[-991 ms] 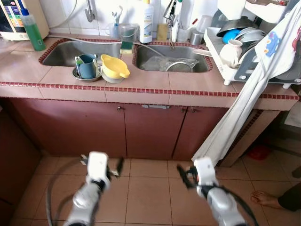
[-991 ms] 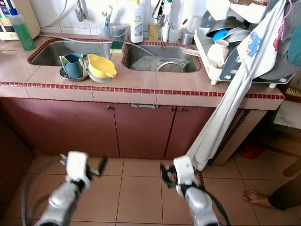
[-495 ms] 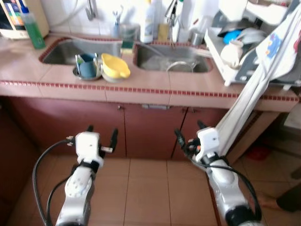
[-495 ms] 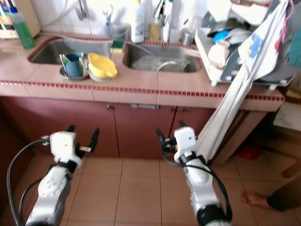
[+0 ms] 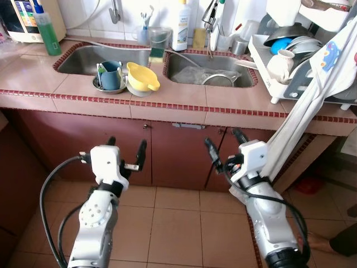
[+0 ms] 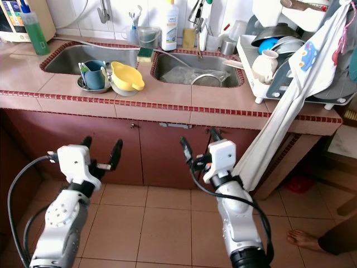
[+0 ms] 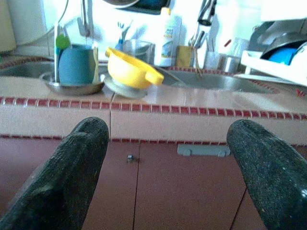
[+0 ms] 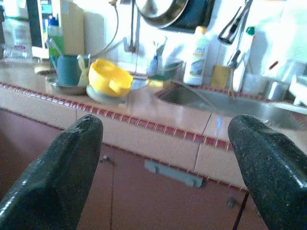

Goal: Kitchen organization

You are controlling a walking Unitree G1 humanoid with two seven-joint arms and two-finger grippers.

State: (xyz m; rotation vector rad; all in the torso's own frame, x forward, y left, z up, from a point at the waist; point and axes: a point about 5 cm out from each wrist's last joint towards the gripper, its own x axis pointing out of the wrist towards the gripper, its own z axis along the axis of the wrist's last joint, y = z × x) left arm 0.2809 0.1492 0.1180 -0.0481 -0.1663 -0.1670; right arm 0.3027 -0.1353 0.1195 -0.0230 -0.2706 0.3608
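Left eye view: both grippers, left (image 5: 124,160) and right (image 5: 221,149), spread and empty below counter (image 5: 167,96) front edge; raise squarely toward yellow bowl (image 5: 141,78).

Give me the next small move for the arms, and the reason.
Probably raise the left gripper toward the yellow bowl at the counter's front. Both it and the right gripper hang open, empty, below the counter edge in front of the cabinet doors. The bowl and blue cup sit on the robot's left.
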